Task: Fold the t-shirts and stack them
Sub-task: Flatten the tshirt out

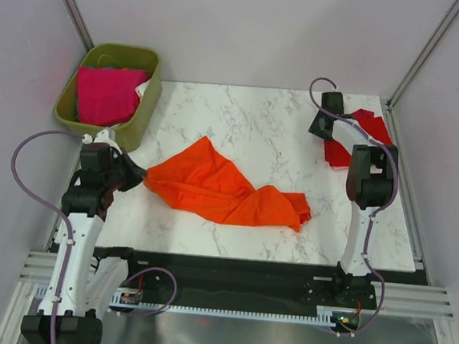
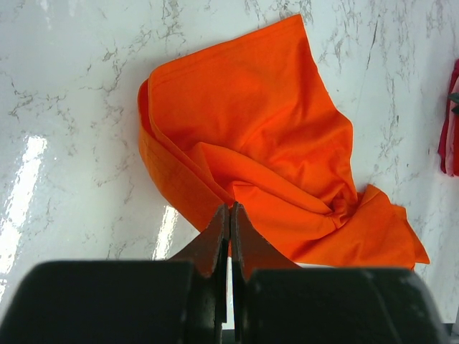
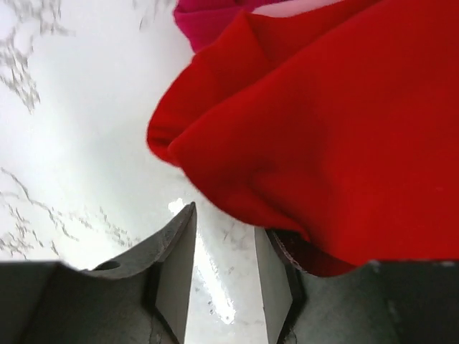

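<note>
left hand (image 2: 229, 209) hovers shut and empty near the orange t-shirt (image 2: 265, 143); right hand (image 3: 224, 223) sits open at the red t-shirt (image 3: 323, 143).

Orange t-shirt (image 1: 220, 191) lies crumpled centrally, red t-shirt (image 1: 337, 155) (bunched) far right, magenta t-shirt (image 1: 103, 95) in bin (image 1: 145, 112).

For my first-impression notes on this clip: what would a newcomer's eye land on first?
The orange t-shirt lies crumpled in the middle of the table, its left tip near the shut, empty left gripper. Next come the red t-shirt at the far right edge, with the open right gripper at its border, and the magenta t-shirt in the olive bin at the far left corner.
</note>
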Robot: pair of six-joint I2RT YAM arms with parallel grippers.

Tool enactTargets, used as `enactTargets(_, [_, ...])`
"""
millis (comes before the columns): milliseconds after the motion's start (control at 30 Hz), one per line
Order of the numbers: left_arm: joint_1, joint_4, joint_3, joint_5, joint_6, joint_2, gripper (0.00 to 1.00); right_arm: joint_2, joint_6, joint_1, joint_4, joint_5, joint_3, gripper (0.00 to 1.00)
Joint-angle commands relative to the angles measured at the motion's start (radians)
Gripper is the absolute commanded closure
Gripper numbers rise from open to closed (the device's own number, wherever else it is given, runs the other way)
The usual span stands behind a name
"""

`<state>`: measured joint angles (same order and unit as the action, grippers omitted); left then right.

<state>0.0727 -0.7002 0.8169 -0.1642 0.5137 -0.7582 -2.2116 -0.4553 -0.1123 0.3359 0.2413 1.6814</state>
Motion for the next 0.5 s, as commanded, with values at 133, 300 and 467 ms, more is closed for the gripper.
enactTargets(133, [0.004, 0.033, -0.001, -0.014, -0.027, 0.017, 0.98, 0.163, 0.104, -0.078, 0.037, -0.161, -0.021, 0.42])
enactTargets(300, [0.003, 0.033, -0.004, -0.005, -0.021, 0.030, 0.98, 0.412, 0.124, -0.162, 0.043, -0.234, -0.294, 0.40])
enactTargets(467, [0.004, 0.031, -0.004, -0.011, -0.020, 0.033, 0.98, 0.651, 0.122, -0.240, 0.026, -0.273, -0.569, 0.40])
